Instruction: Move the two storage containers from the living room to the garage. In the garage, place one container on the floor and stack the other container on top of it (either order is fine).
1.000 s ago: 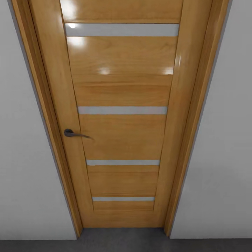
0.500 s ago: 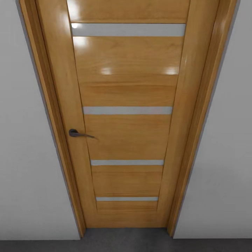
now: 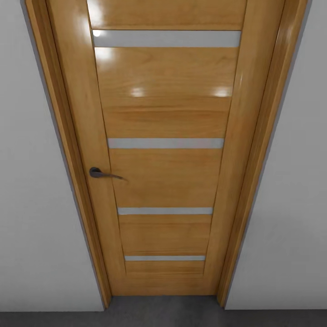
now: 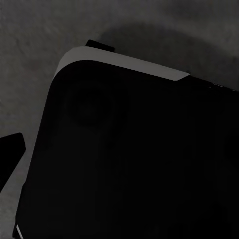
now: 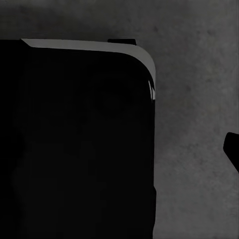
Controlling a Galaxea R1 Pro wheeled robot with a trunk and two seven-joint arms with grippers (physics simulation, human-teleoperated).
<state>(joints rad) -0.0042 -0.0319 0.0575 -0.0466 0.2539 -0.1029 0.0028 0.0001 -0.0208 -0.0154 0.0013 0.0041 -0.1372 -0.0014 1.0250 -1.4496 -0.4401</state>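
The storage containers are out of view. Straight ahead in the head view stands a shut wooden door (image 3: 165,172) with several grey horizontal slats and a dark lever handle (image 3: 101,173) on its left side. Both wrist views look down past a black rounded body of the robot (image 4: 129,159) (image 5: 74,144) onto the dark grey floor (image 4: 30,59) (image 5: 199,99). A dark finger tip (image 4: 11,152) pokes in at the edge of the left wrist view, and another finger tip (image 5: 233,149) at the edge of the right wrist view. Neither view shows how the jaws stand.
Plain white-grey walls (image 3: 32,204) (image 3: 290,204) flank the door frame (image 3: 68,136). A strip of dark grey floor (image 3: 163,313) runs along the foot of the door and walls, close in front of me.
One second ago the door sat slightly further left in the picture, so the camera shifted a little. Over the last half second nothing has moved.
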